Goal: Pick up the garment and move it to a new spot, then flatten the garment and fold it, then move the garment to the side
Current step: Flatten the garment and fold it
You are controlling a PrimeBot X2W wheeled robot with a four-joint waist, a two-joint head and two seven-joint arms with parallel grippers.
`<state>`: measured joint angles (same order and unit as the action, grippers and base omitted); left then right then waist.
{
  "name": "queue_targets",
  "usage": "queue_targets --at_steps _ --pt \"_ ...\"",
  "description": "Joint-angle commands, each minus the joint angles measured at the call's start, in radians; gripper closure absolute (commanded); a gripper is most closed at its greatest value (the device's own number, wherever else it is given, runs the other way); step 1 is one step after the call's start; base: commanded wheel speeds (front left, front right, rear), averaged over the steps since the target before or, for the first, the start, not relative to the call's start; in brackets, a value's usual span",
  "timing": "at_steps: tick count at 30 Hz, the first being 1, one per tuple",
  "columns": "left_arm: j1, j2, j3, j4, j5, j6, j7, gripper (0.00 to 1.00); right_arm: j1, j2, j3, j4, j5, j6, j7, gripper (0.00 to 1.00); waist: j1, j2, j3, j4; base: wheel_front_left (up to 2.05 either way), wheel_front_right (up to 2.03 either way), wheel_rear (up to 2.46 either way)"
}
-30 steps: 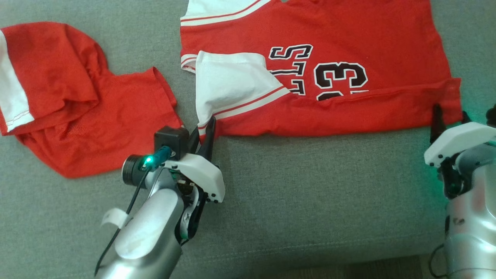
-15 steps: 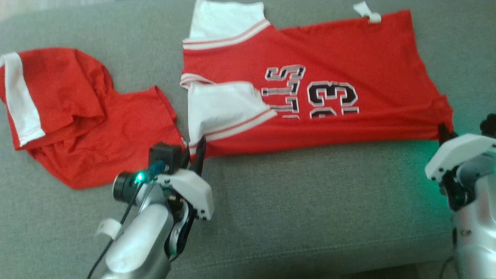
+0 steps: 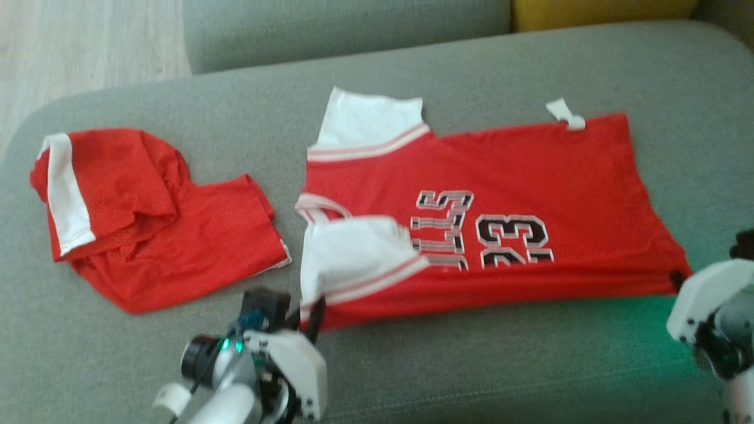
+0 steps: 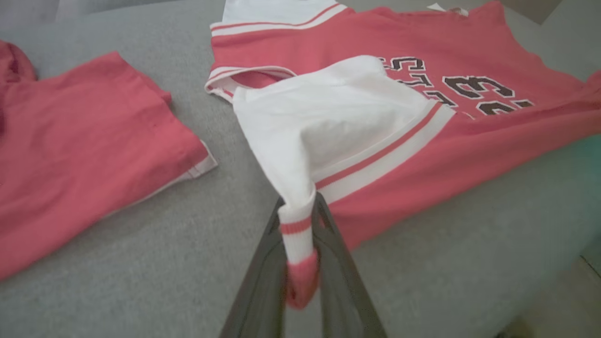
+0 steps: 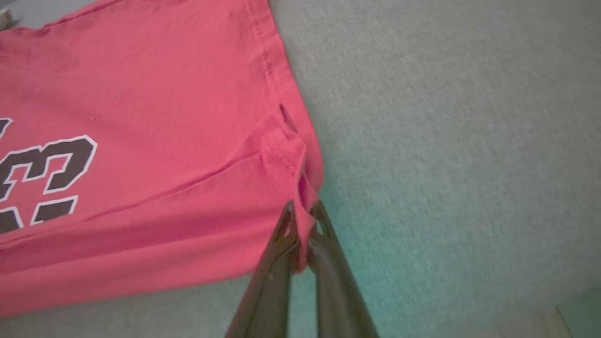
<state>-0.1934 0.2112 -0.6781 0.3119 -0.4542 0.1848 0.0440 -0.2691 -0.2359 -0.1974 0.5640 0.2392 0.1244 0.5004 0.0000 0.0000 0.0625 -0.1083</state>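
Right pincer (image 5: 303,211) has snapped shut on the jersey's (image 3: 518,176) near hem corner; head cam tilted up, jersey has shifted toward the robot. Left to right on the sofa (image 3: 471,365): red shorts (image 3: 177,253) lying apart, left pincer (image 4: 298,206) clamped on the white sleeve tip, jersey mostly flat with its long axis running pincer to pincer. Both arms sit low at the near edge, fingers pointing away from the robot, so the fold likely goes forward.

Soft light; head view blurred; green glow right
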Motion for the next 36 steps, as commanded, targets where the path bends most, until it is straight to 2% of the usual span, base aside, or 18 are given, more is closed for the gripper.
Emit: queue_targets --at_steps 1,6,11,12,13,15,20,28,31,36 --pt "-0.014 0.04 0.034 -0.052 -0.006 0.003 0.015 1.0 0.003 -0.041 0.016 -0.064 0.013 0.006 0.021 1.0 0.0 0.0 -0.017 -0.005 0.0 0.0 0.0" --pt "0.034 0.075 0.021 -0.142 -0.008 0.016 0.063 1.0 0.092 -0.05 0.004 -0.19 0.027 0.006 0.089 1.0 0.0 0.0 -0.02 -0.01 0.0 0.0 0.0" --pt "0.022 0.086 0.017 -0.17 -0.002 0.023 0.081 1.0 0.136 -0.022 -0.022 -0.287 0.019 0.006 0.107 1.0 0.0 0.0 0.005 -0.017 0.0 0.0 0.0" --pt "0.016 0.087 0.016 -0.17 0.0 0.022 0.084 1.0 0.135 -0.017 -0.026 -0.304 0.013 0.006 0.094 0.2 0.0 0.0 0.012 -0.019 0.0 0.0 0.0" --pt "0.009 0.09 0.014 -0.167 0.004 0.021 0.089 0.8 0.132 -0.013 -0.025 -0.318 0.011 0.006 0.078 0.0 0.0 0.0 0.02 -0.021 0.0 0.0 0.0" --pt "-0.007 0.094 0.018 -0.164 0.006 0.02 0.09 0.0 0.116 0.002 -0.024 -0.343 0.017 0.006 0.031 0.0 0.0 0.0 0.036 -0.025 0.0 0.0 0.0" --pt "-0.083 0.096 0.071 -0.179 0.014 0.034 0.025 0.0 0.059 0.019 -0.002 -0.373 0.015 0.006 -0.124 0.0 0.0 0.0 0.076 -0.034 0.0 0.0 0.0" --pt "-0.256 0.083 0.12 -0.188 0.033 0.008 -0.064 0.0 -0.052 0.026 0.069 -0.377 -0.006 0.006 -0.341 0.0 0.0 0.0 0.151 -0.056 0.0 0.0 0.0" --pt "-0.366 0.076 0.112 -0.145 0.045 -0.028 -0.045 0.0 -0.115 0.032 0.103 -0.356 -0.021 0.006 -0.387 0.0 0.0 0.0 0.199 -0.075 0.0 0.0 0.0" --pt "-0.578 0.064 0.086 0.013 0.035 -0.14 0.038 0.0 -0.237 0.047 0.161 -0.315 -0.046 0.006 -0.427 0.0 0.0 0.0 0.283 -0.125 0.0 0.0 0.0"
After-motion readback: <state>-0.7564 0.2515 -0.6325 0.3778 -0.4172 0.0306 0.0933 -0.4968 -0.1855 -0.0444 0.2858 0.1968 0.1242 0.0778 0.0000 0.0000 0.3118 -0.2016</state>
